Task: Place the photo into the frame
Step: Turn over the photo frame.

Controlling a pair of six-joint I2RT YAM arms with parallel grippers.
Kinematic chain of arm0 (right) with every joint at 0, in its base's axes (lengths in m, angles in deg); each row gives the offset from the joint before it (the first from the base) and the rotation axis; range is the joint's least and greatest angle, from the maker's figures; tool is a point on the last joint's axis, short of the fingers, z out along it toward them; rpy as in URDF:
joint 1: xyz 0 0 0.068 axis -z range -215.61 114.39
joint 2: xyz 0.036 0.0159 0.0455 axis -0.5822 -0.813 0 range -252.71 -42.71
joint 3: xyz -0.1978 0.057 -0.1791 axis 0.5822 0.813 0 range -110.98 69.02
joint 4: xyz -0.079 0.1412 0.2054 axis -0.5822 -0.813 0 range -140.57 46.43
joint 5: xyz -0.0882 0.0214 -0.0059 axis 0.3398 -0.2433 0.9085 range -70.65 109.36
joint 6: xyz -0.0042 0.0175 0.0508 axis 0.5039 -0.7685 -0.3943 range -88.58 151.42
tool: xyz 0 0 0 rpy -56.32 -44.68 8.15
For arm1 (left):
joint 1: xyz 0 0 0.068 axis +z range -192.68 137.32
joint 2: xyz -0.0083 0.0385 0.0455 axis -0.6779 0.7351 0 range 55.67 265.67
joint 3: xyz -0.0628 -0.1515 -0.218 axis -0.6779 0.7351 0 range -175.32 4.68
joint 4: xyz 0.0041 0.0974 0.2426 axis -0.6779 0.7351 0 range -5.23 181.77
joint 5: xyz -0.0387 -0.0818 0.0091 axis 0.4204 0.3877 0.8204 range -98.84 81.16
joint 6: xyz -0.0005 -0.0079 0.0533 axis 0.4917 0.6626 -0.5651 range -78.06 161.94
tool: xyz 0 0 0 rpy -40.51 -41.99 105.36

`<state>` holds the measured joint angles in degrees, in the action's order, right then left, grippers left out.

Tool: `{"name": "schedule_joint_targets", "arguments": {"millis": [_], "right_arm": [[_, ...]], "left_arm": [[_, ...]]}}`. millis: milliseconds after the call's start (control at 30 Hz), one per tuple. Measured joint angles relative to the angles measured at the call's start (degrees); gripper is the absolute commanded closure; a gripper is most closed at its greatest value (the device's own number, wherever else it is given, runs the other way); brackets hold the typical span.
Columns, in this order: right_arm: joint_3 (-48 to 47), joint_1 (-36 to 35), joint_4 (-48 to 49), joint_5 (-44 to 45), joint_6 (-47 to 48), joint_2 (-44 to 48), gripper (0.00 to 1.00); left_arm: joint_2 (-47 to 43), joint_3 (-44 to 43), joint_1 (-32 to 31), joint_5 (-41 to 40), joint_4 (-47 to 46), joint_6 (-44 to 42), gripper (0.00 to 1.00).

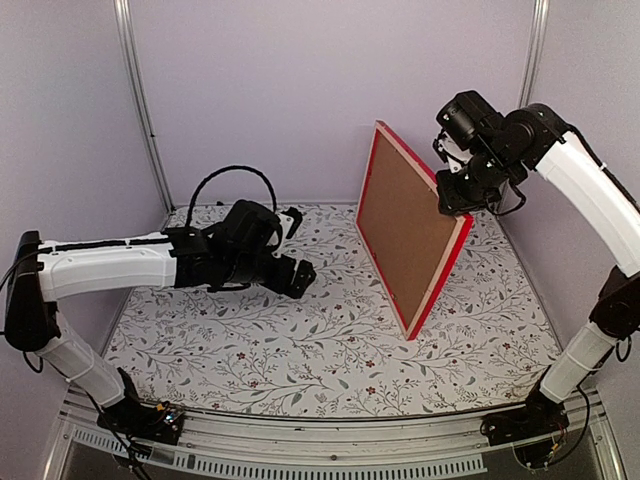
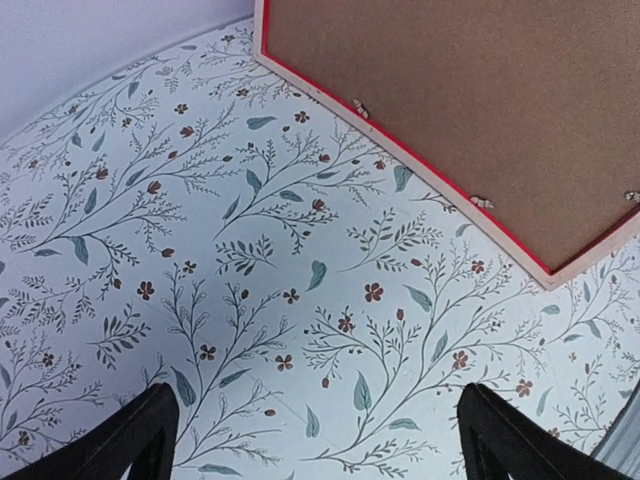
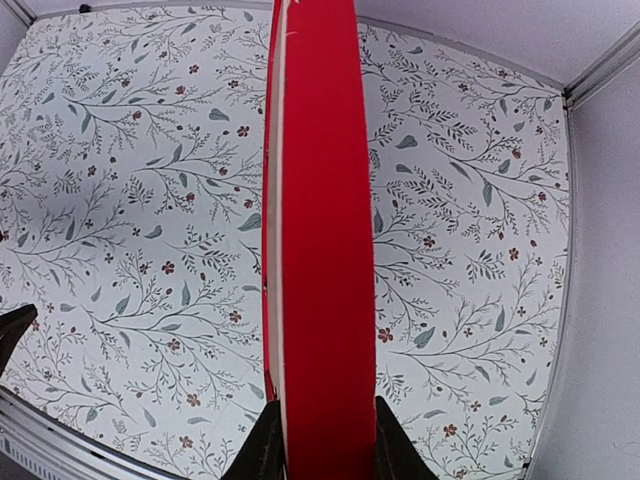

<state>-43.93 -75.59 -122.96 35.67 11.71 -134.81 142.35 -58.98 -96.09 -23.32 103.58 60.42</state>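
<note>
— Where is the frame (image 1: 441, 278) sitting?
— It's standing on its lower edge on the desk (image 1: 300, 350), right of centre in the top view, leaning, with its brown backing (image 1: 400, 215) facing left.
— And the claws?
— The right claw (image 1: 455, 197) is pinching the frame's upper right edge. The left claw (image 1: 300, 278) is hovering mid-left, spread wide, apart from it.

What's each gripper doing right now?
Left gripper: open, holding nothing.
Right gripper: closed on the frame, gripping its upper edge.
</note>
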Motion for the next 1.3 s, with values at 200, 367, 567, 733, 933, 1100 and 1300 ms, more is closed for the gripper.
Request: {"name": "schedule_joint_targets", "arguments": {"millis": [200, 367, 567, 733, 933, 1100, 1300], "right_arm": [[-4.1, -4.0, -0.8, 4.6, 0.3, -3.8, 0.96], [-5.7, -6.8, 0.8, 5.7, 0.7, -5.9, 0.81], [-6.8, -9.3, 4.9, 4.9, 1.1, -8.3, 0.64], [-8.0, -11.1, 8.3, 2.7, 1.1, -10.4, 0.59], [-8.7, -12.5, 10.6, 0.5, 1.1, -11.5, 0.57], [-8.7, -13.2, 11.6, -1.1, 1.1, -12.5, 0.57], [-8.7, -13.6, 13.1, -2.0, 1.1, -13.7, 0.57]], "left_arm": [[0.0, -1.9, 2.2, 4.0, 0.5, 3.0, 0.0], [0.0, -6.3, 4.0, 7.6, 0.6, 5.9, 0.0], [0.2, -11.6, 6.7, 13.3, -1.3, 11.7, 0.0], [2.3, -13.6, 8.6, 18.6, -5.5, 17.0, 0.0], [7.1, -17.4, 10.3, 23.1, -9.6, 22.7, 0.0], [8.9, -17.9, 11.4, 26.3, -13.7, 28.0, 0.0], [9.7, -16.7, 11.8, 27.5, -16.9, 32.8, 0.01]]}}
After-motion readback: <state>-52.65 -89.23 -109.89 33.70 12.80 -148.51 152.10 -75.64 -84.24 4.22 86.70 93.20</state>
